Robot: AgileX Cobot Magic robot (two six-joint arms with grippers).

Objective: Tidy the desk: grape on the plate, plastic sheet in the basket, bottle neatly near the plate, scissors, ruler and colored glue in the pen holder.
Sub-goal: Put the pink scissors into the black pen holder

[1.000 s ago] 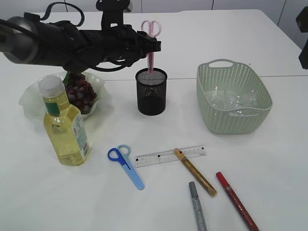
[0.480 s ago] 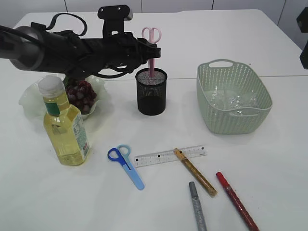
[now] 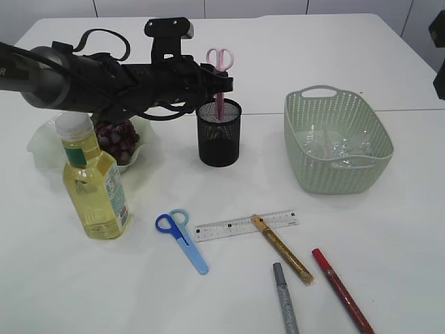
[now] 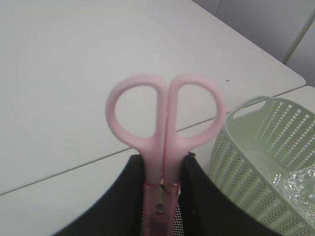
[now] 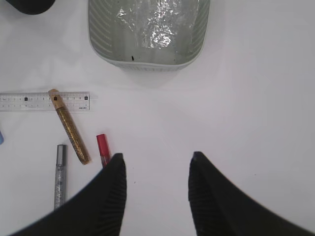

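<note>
Glue sticks, silver (image 3: 285,300), red (image 3: 342,290) and gold (image 3: 281,248), lie nearest on the table, the gold one crossing the ruler (image 3: 246,225). Blue scissors (image 3: 182,241) lie left of the ruler, beside the bottle (image 3: 92,182). Farther back, the left gripper (image 4: 162,169) clamps pink scissors (image 4: 165,115) upright, tip inside the pen holder (image 3: 219,132). The right gripper (image 5: 156,172) hangs open, empty, over bare table near the basket (image 5: 103,39) holding the plastic sheet (image 5: 150,19).
</note>
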